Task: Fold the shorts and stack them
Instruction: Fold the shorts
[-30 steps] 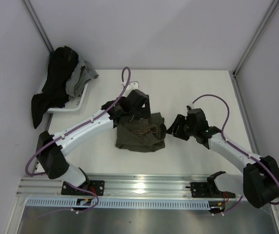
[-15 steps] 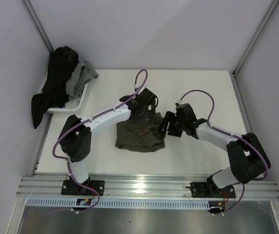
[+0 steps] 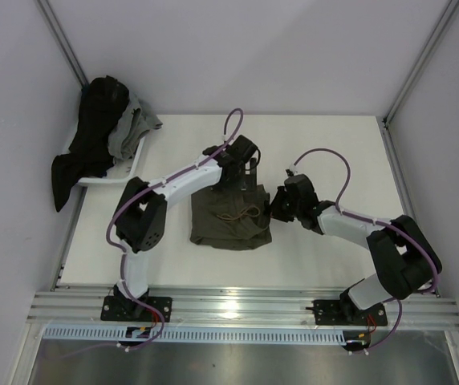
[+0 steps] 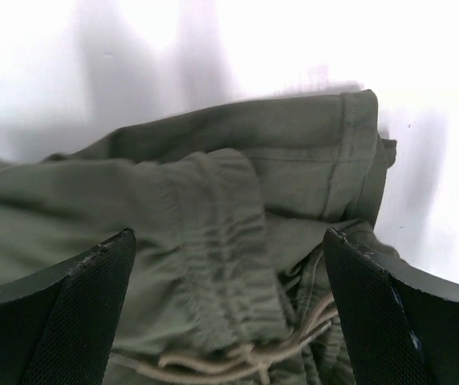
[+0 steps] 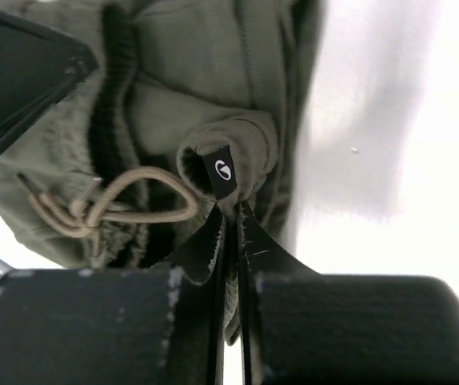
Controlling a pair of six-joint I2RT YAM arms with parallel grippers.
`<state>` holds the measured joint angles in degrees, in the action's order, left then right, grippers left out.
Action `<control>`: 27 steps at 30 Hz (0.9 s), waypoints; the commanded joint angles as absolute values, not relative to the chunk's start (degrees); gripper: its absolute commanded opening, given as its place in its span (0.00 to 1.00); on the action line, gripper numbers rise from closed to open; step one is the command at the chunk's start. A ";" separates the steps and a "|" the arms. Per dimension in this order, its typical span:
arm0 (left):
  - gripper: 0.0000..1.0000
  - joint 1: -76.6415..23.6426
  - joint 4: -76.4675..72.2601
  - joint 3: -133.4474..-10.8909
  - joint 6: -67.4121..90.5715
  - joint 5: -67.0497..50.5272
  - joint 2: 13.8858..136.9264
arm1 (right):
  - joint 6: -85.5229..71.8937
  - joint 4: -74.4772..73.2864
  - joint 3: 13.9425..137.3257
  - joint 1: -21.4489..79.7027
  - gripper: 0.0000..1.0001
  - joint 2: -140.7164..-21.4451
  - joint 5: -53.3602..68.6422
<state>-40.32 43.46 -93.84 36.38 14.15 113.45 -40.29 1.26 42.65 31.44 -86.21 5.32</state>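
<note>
Basically, the white surface (image 3: pixel 334 144) carries the shorts (image 3: pixel 231 218) about mid-way btwn left and right. They are bunched into a rough square w/ the waistband side up. Well apart, at the far-left corner, a white tray (image 3: pixel 125 172) holds a heap of dark clothes (image 3: pixel 97 132).

The left hand (image 4: pixel 229 237) is spread wide over the far edge of the shorts, gripping nothing, w/ the elastic waistband (image 4: pixel 213 273) lying loose under the gap. The right hand (image 5: pixel 231 215) is pressed together at the shorts' right edge, pinching only a small rolled fold of fabric.

Risks, as I judge them:
- That pinch is thin, so a pull may slip it free, or drag the whole bundle rather than lift one layer.
- W/ the left hand not clamped, nothing anchors the far edge, so a fold would likely go crooked.
- The drawstring (image 5: pixel 133 204) loops loose just left of the pinch and could snag a finger.
- Both hands sit near each other, so a bump is possible.

Writing: a small black tab (image 5: pixel 220 170) on the pinched fold shows a white round logo. No letters legible.
</note>
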 commanded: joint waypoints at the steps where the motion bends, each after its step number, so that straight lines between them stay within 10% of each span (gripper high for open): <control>1: 0.99 -39.90 44.74 -97.38 34.72 11.25 116.45 | -40.69 7.11 40.26 31.73 0.00 -84.55 2.37; 11: 0.99 -38.14 44.91 -98.35 34.02 7.91 120.76 | -40.69 13.53 34.63 31.55 0.00 -83.67 3.25; 27: 0.00 -38.14 44.46 -97.20 30.85 9.66 119.10 | -38.77 16.08 34.63 31.29 0.00 -83.32 6.06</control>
<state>-38.33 44.01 -95.74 32.49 8.91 121.12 -40.69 12.88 34.28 31.38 -84.84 5.10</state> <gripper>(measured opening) 0.068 0.020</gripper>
